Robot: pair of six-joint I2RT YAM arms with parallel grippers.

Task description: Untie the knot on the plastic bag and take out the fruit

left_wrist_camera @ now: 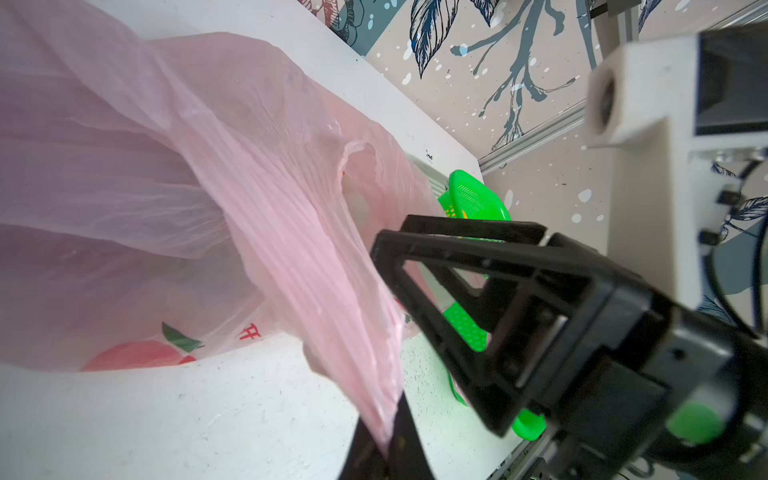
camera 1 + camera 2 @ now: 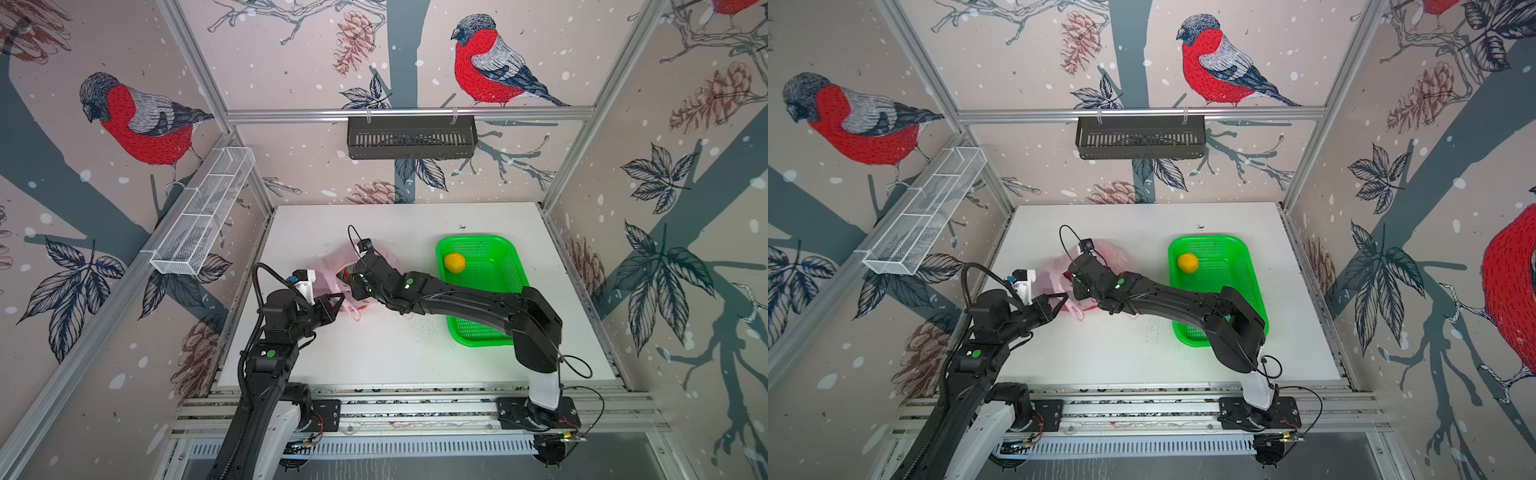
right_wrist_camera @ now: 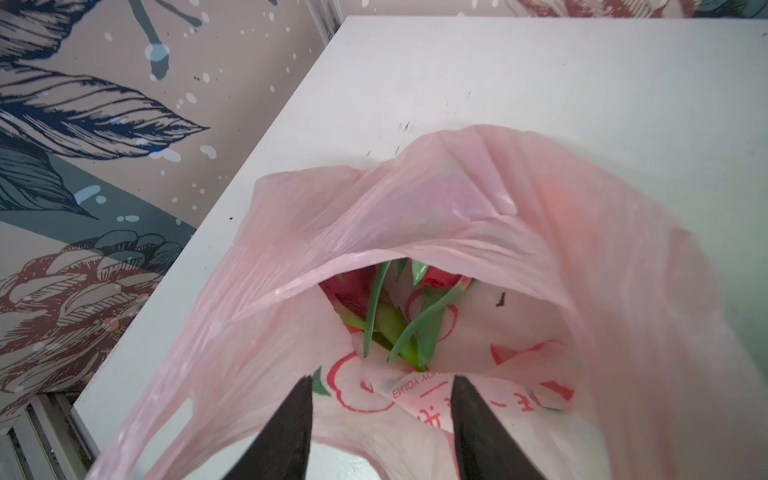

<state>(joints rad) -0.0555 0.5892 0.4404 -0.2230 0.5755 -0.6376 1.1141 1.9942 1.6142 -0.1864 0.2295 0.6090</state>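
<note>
1 piece of fruit, a yellow ball (image 2: 455, 262), already sits in the green basket (image 2: 473, 238), well off behind the right arm's wrist. I see no knot anywhere and the bag's mouth gapes, so I judge the unloading step is in hand. The left gripper (image 1: 386, 446) is pinched tight on a strap of the pink bag (image 3: 457, 199), lifting the film off the table (image 2: 374, 357) so the mouth opens toward the right gripper (image 3: 382, 399). That one pokes into the opening with its 2 jaws partly apart, gripping nothing I can see. Just ahead of its tips, deeper in the bag, lies a dragon fruit (image 3: 349, 293), its green leaves pointing back at the gripper. How many pieces hide behind it I cannot tell. Next, I reckon, the right gripper needs to push a little further in, straddle the fruit's body rather than the leaves, and close without catching film.
</note>
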